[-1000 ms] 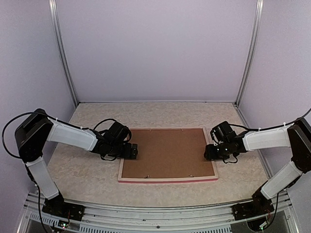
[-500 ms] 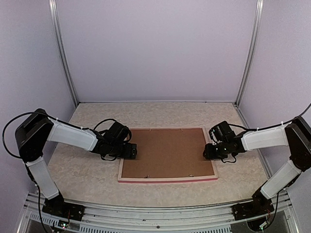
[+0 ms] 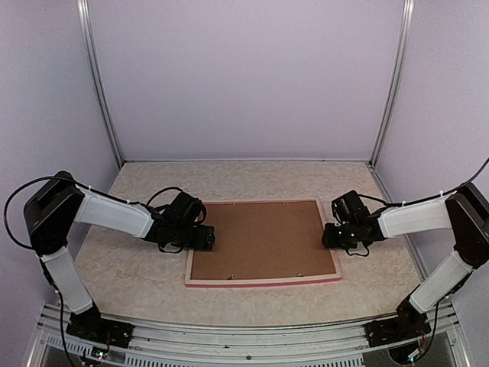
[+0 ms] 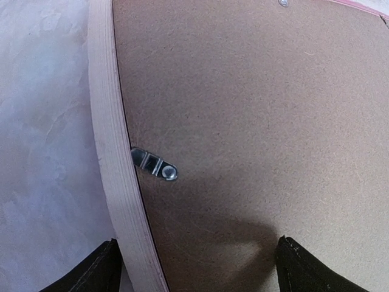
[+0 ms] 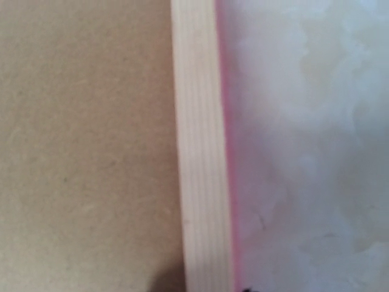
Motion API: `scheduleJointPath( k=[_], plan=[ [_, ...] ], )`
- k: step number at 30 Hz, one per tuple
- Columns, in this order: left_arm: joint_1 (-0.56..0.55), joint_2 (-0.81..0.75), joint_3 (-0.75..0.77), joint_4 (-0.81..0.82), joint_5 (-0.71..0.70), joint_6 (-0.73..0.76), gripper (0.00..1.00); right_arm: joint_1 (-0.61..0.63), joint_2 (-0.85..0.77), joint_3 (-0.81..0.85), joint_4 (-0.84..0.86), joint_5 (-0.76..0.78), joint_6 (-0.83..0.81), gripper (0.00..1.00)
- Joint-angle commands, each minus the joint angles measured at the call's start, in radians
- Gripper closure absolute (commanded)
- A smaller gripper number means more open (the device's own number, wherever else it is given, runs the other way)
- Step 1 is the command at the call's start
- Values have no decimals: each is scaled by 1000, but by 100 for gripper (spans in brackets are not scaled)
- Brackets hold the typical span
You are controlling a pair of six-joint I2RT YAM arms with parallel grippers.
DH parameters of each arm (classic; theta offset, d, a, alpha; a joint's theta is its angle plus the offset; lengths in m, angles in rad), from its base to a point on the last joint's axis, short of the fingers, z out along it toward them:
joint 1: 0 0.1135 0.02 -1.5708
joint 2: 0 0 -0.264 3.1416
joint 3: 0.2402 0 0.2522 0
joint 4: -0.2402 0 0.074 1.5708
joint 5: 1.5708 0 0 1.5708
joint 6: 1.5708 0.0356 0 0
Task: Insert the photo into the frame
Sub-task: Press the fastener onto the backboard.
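The large thin rectangular picture frame (image 3: 263,282) is laid back-up on the mottled table (image 3: 145,287), pale pinkish wood uppermost, its long axis running left to right. It is filled by a brown cardboard backing board (image 3: 263,241). The jaws of the left gripper (image 3: 207,238) are spread wide astride the frame's left rail, with nothing gripped. The right gripper (image 3: 330,237) is seen at the right rail, but how far its jaws are parted cannot be told. A small metal clip (image 4: 155,165) is shown by the left wrist view.
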Motion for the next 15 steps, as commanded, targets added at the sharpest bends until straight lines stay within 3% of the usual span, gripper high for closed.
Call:
scheduleJointPath(
  k=[1, 9, 15],
  plan=[
    [4, 20, -21, -2, 15, 8, 14, -1, -7, -42, 4, 17, 30, 72],
    [4, 22, -24, 0, 15, 9, 14, -1, -46, -58, 23, 7, 52, 81],
    [6, 16, -24, -1, 8, 9, 14, -1, -37, -50, 10, -2, 51, 69]
  ],
)
